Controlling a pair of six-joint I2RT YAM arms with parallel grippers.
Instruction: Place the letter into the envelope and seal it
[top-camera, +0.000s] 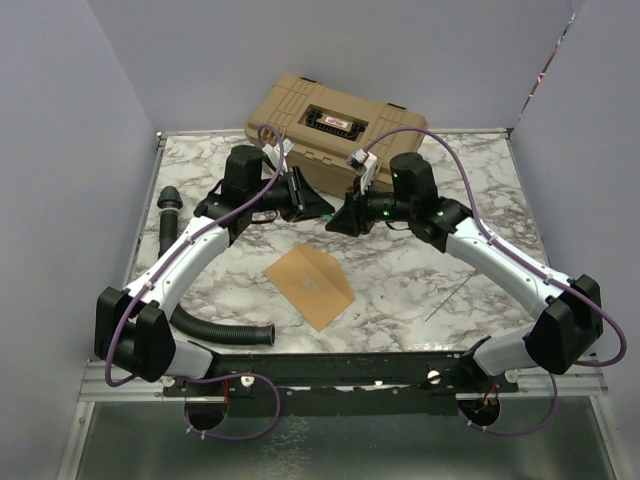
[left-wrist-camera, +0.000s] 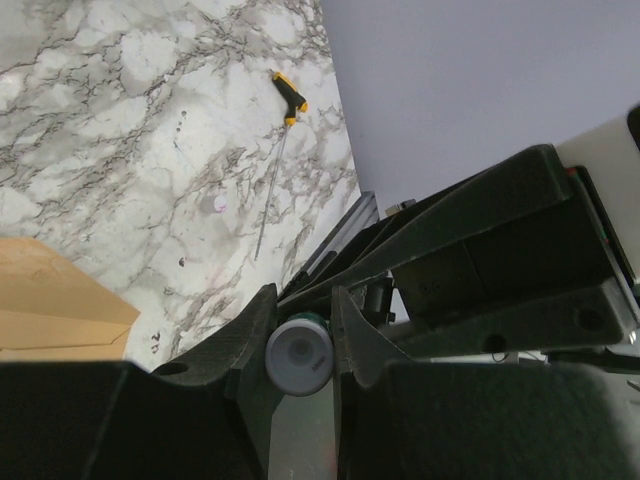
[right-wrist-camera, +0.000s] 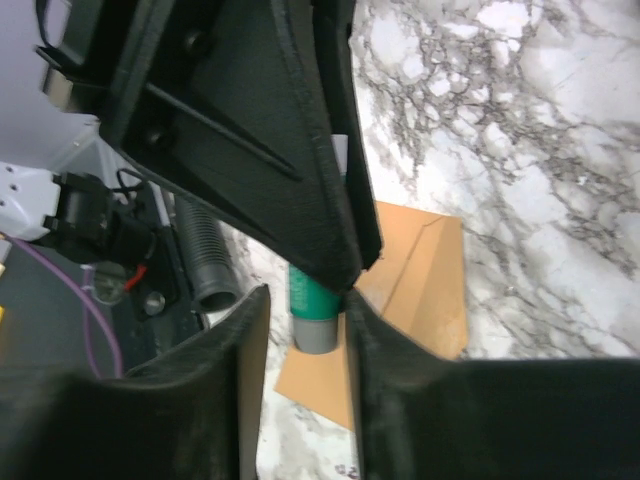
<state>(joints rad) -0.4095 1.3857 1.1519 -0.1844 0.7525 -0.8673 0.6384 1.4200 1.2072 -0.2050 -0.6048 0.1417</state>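
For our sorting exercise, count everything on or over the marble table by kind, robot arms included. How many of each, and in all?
Robot arms: 2 (left arm, right arm)
Envelope: 1
Tan case: 1
Black hose: 1
Yellow-handled tool: 1
Green glue stick: 1
Total: 7

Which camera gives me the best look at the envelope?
The top external view: the whole envelope lies flat in plain sight, with nothing covering it. The left wrist view catches only one end at the frame's edge; the right wrist view shows only part of it.

Envelope (top-camera: 310, 287) flat on table (top-camera: 415, 262)
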